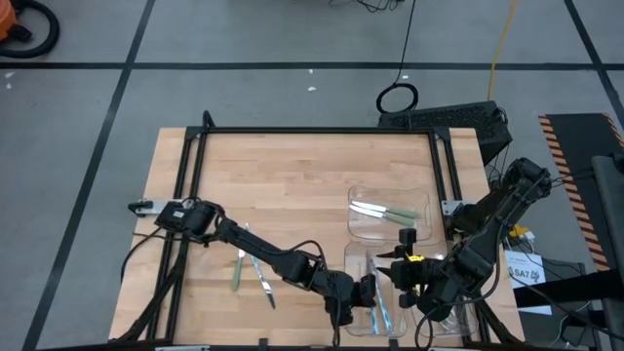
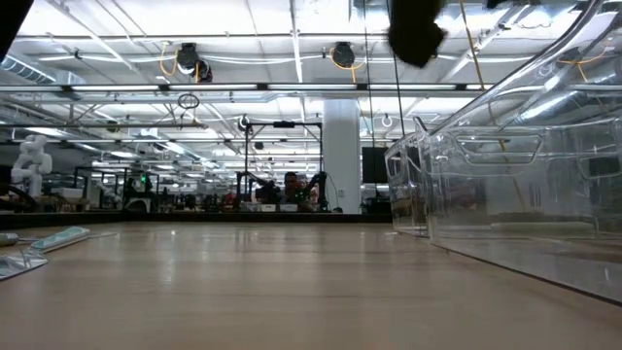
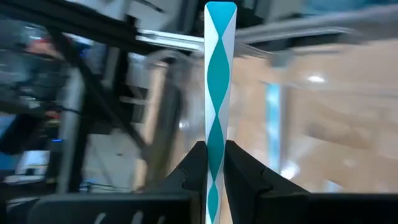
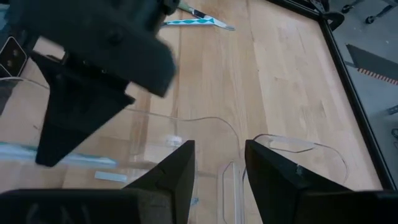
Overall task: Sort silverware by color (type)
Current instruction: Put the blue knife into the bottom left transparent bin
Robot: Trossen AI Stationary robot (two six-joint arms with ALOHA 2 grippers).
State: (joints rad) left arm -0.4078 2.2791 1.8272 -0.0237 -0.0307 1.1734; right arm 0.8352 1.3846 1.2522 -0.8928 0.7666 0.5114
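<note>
My left gripper (image 1: 369, 292) sits over the near tray (image 1: 382, 310); two green-handled utensils (image 1: 385, 212) lie in the far tray (image 1: 363, 198).

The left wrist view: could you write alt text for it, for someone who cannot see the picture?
The left gripper is shut on a slim utensil handle patterned in teal and white, which stands straight up the middle of the picture. Behind it, blurred, are a clear plastic tray and the wooden table.
</note>
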